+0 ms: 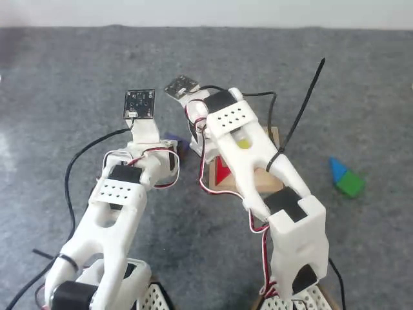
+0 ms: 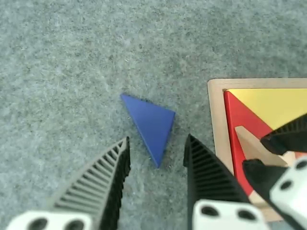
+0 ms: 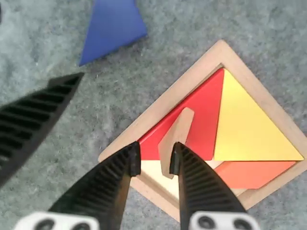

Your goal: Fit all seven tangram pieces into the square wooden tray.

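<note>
Found the blue triangle (image 2: 151, 125) flat on carpet (image 2: 72, 57) just left of the wooden tray (image 2: 216, 115), long edge running near to far. Saw the left gripper (image 2: 158, 138) nearest, released, straddling its near tip; the right gripper (image 3: 154, 148) part open around a pale piece (image 3: 177, 127) over the tray.

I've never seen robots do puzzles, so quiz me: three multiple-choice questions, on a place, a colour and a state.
1. Where is the blue triangle relative to the tray? A inside it; B on the mat beside it; C on the red piece.
2. What colour is the piece between the right gripper's fingers? A plain wood; B green; C yellow.
3. How is the left gripper? A shut on the triangle; B shut, empty; C open.
Answers: B, it lies flat on the grey mat; A, tan wood shows between the fingers; C, a wide gap parts its fingers.
</note>
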